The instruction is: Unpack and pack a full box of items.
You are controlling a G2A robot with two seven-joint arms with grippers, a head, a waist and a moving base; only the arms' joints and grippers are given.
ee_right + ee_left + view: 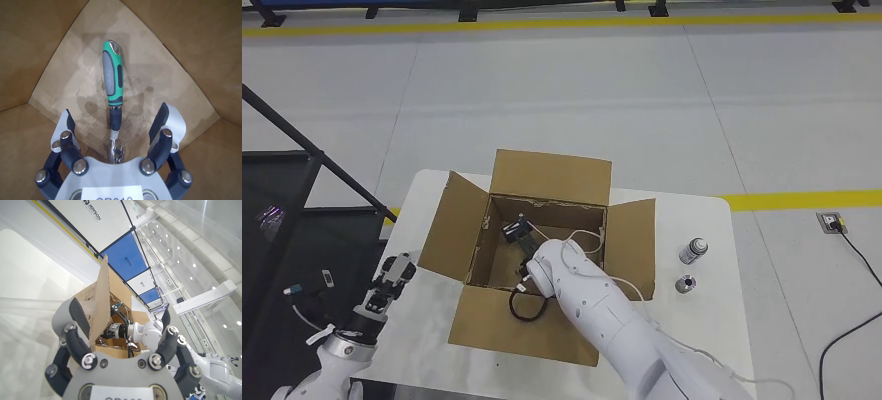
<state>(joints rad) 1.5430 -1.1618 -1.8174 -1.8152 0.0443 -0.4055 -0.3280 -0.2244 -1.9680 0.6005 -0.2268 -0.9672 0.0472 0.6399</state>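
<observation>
Green-handled ratchet (113,81) on box (28,56) floor, seemingly untouched between wide right jaws.

Pale grey glossy floor (662,110) all round. Yellow line (542,22) runs across far floor, second yellow stripe (802,200) at right. Floor socket (830,222) at right, black cable (860,257) trailing off it. Black frame (282,122) and dark mesh (302,240) at left. White table (712,310), rounded corners. Left wrist view: blue wall panel (130,262), white panel (79,219), round ceiling lights (178,248) glowing, white beam (208,298).
</observation>
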